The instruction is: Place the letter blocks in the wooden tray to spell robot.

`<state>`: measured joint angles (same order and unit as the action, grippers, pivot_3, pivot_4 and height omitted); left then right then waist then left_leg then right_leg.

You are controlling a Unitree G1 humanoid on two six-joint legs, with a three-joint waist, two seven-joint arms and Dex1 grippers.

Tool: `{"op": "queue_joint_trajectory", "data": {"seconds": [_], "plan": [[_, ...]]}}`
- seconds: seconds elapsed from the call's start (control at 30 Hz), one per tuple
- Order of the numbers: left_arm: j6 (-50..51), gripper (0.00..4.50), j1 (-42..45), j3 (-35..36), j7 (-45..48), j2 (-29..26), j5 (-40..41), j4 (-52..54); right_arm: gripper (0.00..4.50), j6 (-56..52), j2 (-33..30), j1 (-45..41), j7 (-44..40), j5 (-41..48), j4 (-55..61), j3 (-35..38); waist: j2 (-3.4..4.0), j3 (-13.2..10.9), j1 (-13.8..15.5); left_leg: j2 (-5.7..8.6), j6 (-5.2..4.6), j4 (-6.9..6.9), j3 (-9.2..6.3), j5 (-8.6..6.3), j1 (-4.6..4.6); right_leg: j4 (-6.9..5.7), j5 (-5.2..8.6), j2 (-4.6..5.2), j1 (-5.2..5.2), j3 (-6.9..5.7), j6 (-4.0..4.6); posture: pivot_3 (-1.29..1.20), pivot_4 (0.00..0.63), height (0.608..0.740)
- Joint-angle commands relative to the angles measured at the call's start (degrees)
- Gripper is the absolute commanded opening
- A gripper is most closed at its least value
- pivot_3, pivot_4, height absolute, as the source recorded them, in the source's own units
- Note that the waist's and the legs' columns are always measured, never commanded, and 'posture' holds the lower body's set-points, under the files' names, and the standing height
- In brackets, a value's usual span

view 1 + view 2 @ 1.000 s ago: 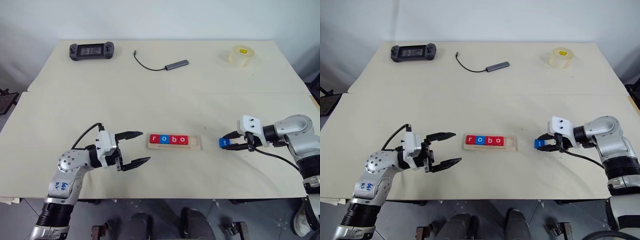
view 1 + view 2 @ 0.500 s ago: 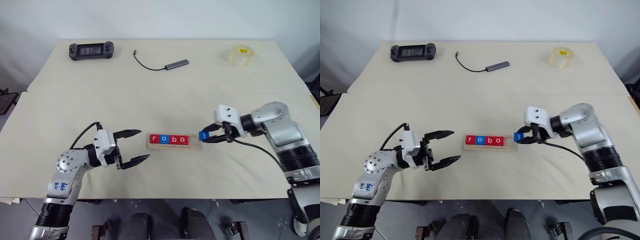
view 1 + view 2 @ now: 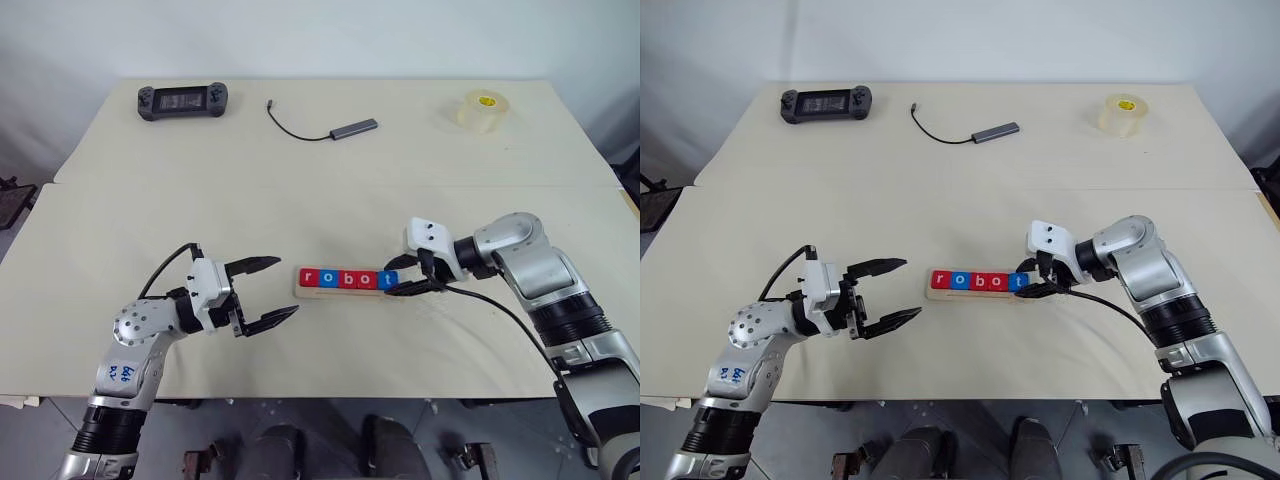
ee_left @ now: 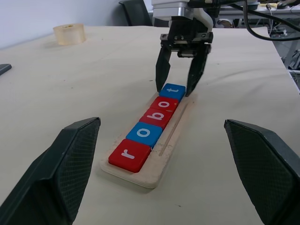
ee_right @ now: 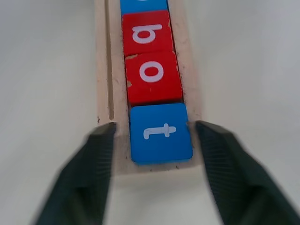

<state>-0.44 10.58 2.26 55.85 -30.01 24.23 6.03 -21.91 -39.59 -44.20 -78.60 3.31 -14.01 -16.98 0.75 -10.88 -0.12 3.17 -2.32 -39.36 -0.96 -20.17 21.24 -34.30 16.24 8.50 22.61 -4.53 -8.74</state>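
We see all five letter blocks [image 4: 151,127] in the wooden tray [image 4: 161,161] mid-desk, reading r-o-b-o-t (blue t [image 5: 161,132] last). Right gripper [image 5: 154,176] sits at that end, jaws spread either side of the t, gaps visible. Left gripper [image 3: 268,292] hovers beside the tray's r end, jaws spread, empty.

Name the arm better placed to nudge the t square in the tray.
Right. The right gripper is open astride the t block at the tray's end; the left gripper hangs open short of the r end.
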Motion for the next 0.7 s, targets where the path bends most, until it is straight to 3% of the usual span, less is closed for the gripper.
{"op": "queue_joint_trajectory", "data": {"seconds": [0.03,0.2,0.3,0.63,0.7], "plan": [[-1.0,4.50,-0.5,1.0,-0.4,-0.1,-0.1,1.2,4.25,-0.5,-1.3,-0.5,0.6,1.8,2.5,3.1,0.00,0.0,0.1,0.00,0.00,0.00,0.00,0.00,0.00,0.00,0.00,0.00,0.00,0.00,0.00,0.00,0.150,0.740],[-1.0,4.50,-0.5,1.1,-0.4,-0.3,-0.1,0.9,4.25,-1.1,-4.4,0.8,-0.4,3.4,3.4,5.4,0.00,0.0,0.1,0.02,0.00,0.00,-0.01,0.00,0.00,0.00,0.00,0.01,-0.01,0.00,0.00,0.00,0.150,0.740],[-1.1,4.50,-0.5,1.1,-0.4,-0.4,-0.1,0.8,3.67,-0.2,-6.6,2.9,-0.6,3.3,3.2,5.9,0.00,0.0,0.1,0.01,0.00,0.02,-0.01,0.00,0.00,0.01,0.00,0.01,-0.01,-0.01,0.00,0.00,0.150,0.740],[-1.0,4.50,0.1,0.8,-0.1,-0.5,-0.2,0.3,0.27,0.5,-3.5,2.9,1.6,2.4,0.9,4.0,0.00,0.0,0.0,-0.03,0.00,0.02,0.05,0.00,-0.02,-0.01,0.00,-0.01,0.00,0.02,0.00,0.00,0.150,0.740],[-1.0,4.50,0.2,1.1,0.0,-0.8,-0.2,0.2,0.03,0.0,-2.7,2.4,2.3,2.2,0.8,3.9,0.00,0.0,0.0,-0.03,0.00,0.02,0.05,0.00,-0.02,-0.01,0.00,-0.01,0.01,0.02,0.00,0.00,0.150,0.740]]}}
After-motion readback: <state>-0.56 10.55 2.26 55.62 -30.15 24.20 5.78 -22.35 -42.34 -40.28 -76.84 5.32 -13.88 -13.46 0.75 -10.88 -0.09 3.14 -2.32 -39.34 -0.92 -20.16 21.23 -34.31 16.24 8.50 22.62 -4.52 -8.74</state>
